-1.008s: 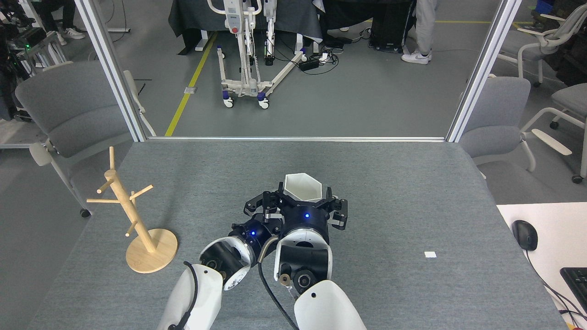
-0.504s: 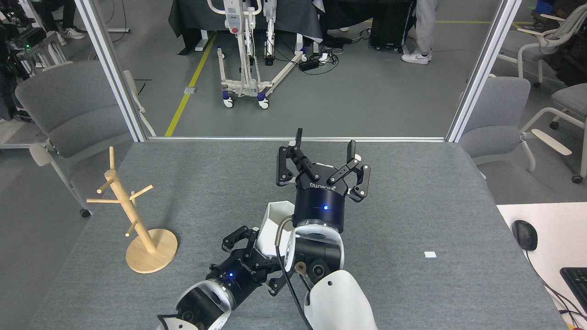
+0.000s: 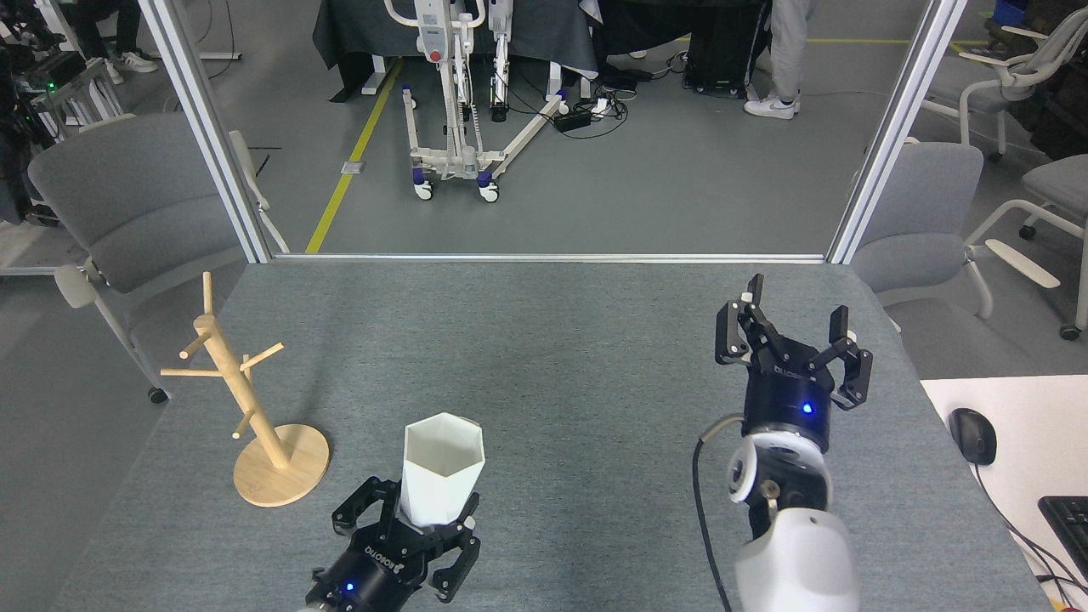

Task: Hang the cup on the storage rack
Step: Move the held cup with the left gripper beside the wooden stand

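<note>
The white hexagonal cup (image 3: pixel 443 467) stands upright with its mouth up, held at its base by my left gripper (image 3: pixel 406 521), which is shut on it near the table's front edge. Its tab handle is hidden. The wooden storage rack (image 3: pixel 246 399) stands at the table's left edge, some way left of the cup, with thin pegs angled up and a round disc base. My right gripper (image 3: pixel 796 308) is raised over the right side of the table, open, with nothing between its fingers.
A small white tag (image 3: pixel 797 472) lies on the grey table (image 3: pixel 552 340) at the right. A white desk with a mouse (image 3: pixel 972 435) and keyboard (image 3: pixel 1069 518) adjoins the right edge. Grey chairs (image 3: pixel 127 204) flank the table.
The left gripper has drawn back toward me and leftward with the cup. The right gripper, after letting go of the cup, has swung far to the right, still open.
</note>
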Robot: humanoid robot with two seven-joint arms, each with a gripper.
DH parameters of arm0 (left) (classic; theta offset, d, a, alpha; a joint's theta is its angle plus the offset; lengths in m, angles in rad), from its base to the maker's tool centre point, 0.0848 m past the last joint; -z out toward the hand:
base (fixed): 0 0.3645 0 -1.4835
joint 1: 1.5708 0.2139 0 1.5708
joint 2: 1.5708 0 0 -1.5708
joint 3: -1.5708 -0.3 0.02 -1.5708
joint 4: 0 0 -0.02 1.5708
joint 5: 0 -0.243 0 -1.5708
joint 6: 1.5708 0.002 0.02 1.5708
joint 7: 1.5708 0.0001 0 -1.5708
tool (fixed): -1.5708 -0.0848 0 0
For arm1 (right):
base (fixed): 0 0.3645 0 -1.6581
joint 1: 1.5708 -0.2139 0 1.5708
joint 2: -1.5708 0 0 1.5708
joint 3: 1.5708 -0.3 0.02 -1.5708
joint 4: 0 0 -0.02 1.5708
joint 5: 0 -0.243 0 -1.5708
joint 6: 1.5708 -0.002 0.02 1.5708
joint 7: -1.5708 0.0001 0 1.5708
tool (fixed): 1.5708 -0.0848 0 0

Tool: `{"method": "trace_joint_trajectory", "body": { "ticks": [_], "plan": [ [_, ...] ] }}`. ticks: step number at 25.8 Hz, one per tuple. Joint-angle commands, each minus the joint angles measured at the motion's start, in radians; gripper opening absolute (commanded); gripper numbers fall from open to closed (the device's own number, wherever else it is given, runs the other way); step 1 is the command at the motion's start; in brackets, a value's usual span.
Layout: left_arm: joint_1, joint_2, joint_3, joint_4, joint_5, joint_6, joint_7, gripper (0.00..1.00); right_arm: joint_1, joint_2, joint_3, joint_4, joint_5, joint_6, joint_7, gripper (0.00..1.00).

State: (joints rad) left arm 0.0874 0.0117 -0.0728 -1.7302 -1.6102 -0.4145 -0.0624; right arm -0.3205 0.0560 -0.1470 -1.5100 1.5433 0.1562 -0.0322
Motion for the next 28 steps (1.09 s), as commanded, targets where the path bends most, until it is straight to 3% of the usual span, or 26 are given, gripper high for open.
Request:
{"method": "trace_joint_trajectory", "body": {
  "ticks": [1, 5, 15, 19, 23, 28],
  "plan": [
    [0.055, 0.022, 0.050, -0.002, 0.001, -0.003, 0.064, 0.00, 0.101, -0.071, -0.169, 0.070, 0.001, -0.328, -0.002, 0.99],
    [0.109, 0.024, 0.169, -0.002, 0.000, 0.002, 0.118, 0.00, 0.172, -0.093, -0.172, 0.083, 0.005, -0.353, -0.003, 0.99],
    [0.207, 0.024, 0.510, 0.000, 0.006, -0.055, 0.271, 0.00, 0.224, -0.099, -0.134, 0.057, 0.024, -0.353, -0.112, 0.99],
    [0.150, 0.019, 0.605, 0.040, 0.007, -0.001, 0.253, 0.00, 0.268, -0.084, -0.109, 0.040, 0.034, -0.353, -0.110, 1.00],
    [0.029, 0.031, 0.619, 0.161, 0.003, 0.132, 0.173, 0.00, 0.288, -0.044, -0.109, 0.001, 0.080, -0.353, -0.078, 1.00],
    [-0.066, 0.102, 0.620, 0.261, 0.003, 0.203, 0.145, 0.00, 0.287, -0.042, -0.109, -0.001, 0.087, -0.354, -0.025, 1.00]
  ]
}}
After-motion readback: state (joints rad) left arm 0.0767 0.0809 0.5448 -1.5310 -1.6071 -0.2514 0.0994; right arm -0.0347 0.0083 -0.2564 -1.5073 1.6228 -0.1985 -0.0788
